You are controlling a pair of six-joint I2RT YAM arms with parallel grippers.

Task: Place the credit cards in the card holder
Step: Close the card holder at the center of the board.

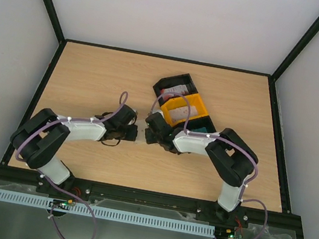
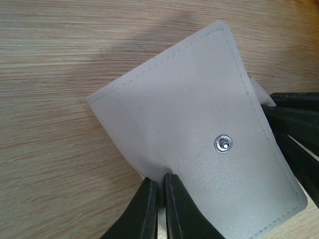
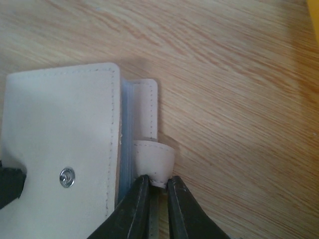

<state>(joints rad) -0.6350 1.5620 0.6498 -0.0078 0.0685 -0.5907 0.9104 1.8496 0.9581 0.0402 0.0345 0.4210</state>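
The card holder (image 2: 199, 134) is a pale beige wallet with a metal snap (image 2: 223, 144), lying on the wood between both arms. My left gripper (image 2: 160, 180) is shut on its near edge. My right gripper (image 3: 158, 180) is part open around the holder's small curled strap tab (image 3: 152, 162), beside the greyish-blue inside (image 3: 124, 144). From above, the two grippers (image 1: 136, 133) (image 1: 147, 131) meet nose to nose and partly hide the holder. Credit cards lie in the tray behind them: a red-and-white one (image 1: 176, 90) and a whitish one (image 1: 180, 114).
The black-and-yellow three-compartment tray (image 1: 201, 109) lies at an angle just behind the right gripper. The right gripper's dark fingers (image 2: 299, 124) show at the right of the left wrist view. A black frame (image 1: 170, 58) borders the wooden table.
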